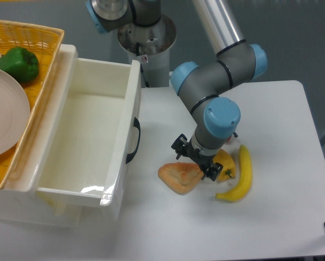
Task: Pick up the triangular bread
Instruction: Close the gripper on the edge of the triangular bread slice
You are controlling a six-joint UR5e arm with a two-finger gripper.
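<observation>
From my feed, the big white bin fills the left side of the table, with a wicker basket propped on its far edge holding a plate and a green pepper. The gripper is still well above the triangular bread's right edge; can't tell if the fingers are spread or pinching. Just right of it sit the banana and yellow pepper.

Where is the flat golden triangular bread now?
The flat golden triangular bread lies on the white table, right of the white plastic bin and left of the small yellow pepper, directly under the gripper.
</observation>
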